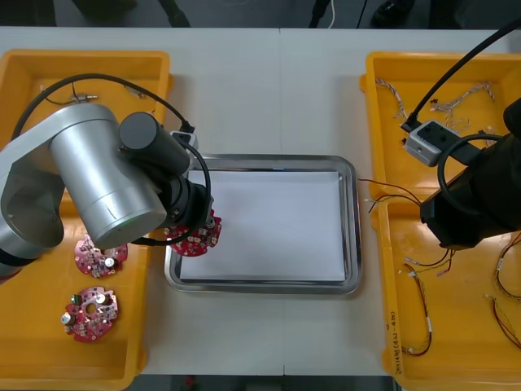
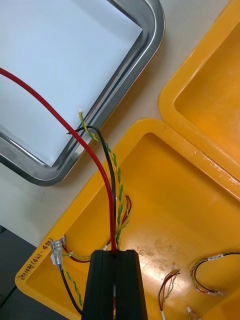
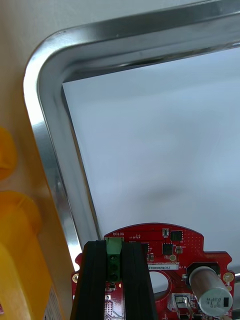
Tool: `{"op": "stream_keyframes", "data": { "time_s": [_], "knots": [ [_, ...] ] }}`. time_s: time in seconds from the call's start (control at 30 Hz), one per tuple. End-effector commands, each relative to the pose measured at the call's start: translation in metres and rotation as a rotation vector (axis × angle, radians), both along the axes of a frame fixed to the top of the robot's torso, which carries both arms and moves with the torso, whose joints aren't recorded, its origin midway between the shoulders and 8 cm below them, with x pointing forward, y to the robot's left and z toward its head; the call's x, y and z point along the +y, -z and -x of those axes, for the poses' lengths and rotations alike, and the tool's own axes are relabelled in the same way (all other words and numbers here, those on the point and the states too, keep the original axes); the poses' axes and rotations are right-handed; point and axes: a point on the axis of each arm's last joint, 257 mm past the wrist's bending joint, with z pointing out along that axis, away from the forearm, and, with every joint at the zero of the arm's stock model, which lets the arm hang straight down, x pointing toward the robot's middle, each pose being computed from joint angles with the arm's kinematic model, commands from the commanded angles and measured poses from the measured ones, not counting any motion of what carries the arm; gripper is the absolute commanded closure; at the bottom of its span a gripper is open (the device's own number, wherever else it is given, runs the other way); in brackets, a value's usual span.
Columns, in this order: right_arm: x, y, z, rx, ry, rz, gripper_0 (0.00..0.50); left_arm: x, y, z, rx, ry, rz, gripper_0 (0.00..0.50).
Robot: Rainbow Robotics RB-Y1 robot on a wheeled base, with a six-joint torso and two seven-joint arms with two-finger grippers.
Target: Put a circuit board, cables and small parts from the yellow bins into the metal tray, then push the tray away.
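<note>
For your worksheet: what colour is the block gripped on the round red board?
Green block; left wrist view.

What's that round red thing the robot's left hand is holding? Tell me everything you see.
It's a round red circuit board with white print, small black chips, gold-ringed holes, a silver cylinder and a green block. The left hand has its black fingers shut on that block. The board is at the near left corner of the metal tray, partly over its white inside; whether it touches is unclear.
</note>
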Motion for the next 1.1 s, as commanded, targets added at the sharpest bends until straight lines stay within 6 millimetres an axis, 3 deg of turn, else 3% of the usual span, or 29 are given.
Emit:
{"op": "stream_keyframes", "data": {
  "time_s": [0.03,0.37,0.9,1.1],
  "knots": [
    [-0.004,-0.014,-0.003,-0.038,0.032,0.017,0.500,-0.023,-0.006,-0.008,-0.038,-0.062,0.080,0.500],
    [0.002,-0.014,0.002,-0.021,0.013,0.006,0.500,-0.031,0.020,-0.022,-0.056,-0.076,0.101,0.500],
    [0.006,-0.014,0.005,-0.019,-0.005,0.004,0.500,-0.029,0.044,-0.014,-0.033,-0.104,0.082,0.500],
    [0.006,-0.014,0.007,-0.014,-0.007,0.003,0.500,-0.030,0.044,-0.014,-0.033,-0.113,0.092,0.500]
  ]
}}
